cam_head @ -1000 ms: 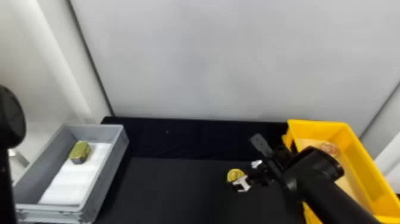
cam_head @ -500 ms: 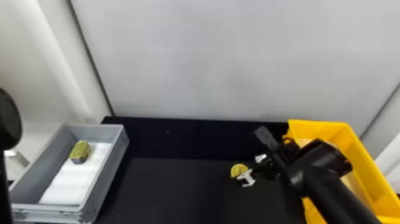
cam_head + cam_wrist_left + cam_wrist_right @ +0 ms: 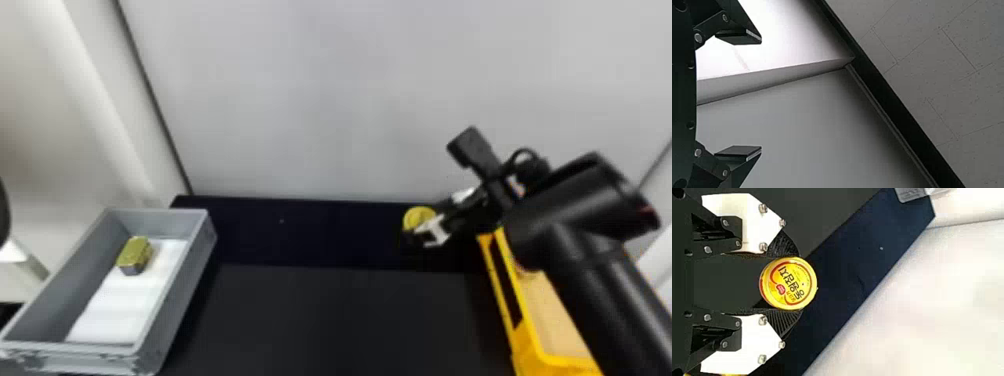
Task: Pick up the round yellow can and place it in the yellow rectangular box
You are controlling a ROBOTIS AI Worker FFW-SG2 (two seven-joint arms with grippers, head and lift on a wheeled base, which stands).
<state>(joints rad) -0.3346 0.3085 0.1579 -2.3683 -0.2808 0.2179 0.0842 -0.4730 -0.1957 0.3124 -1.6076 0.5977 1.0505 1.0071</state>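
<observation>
Holding the round yellow can [image 3: 418,217] snugly between partly spread fingers [image 3: 783,246], the right gripper [image 3: 798,283] hangs left of the yellow rectangular box [image 3: 532,350]. Picking looks done; carrying over and releasing inside remain.

Broad passage over black table [image 3: 340,320] between grey bin [image 3: 175,300] left and yellow rectangular box [image 3: 532,352] right. Raised walls bound both sides. Pale upright panel [image 3: 325,100] bars far side. Right arm [image 3: 595,280] obstructs way above box. Inside bin, room near side of block [image 3: 135,252].
</observation>
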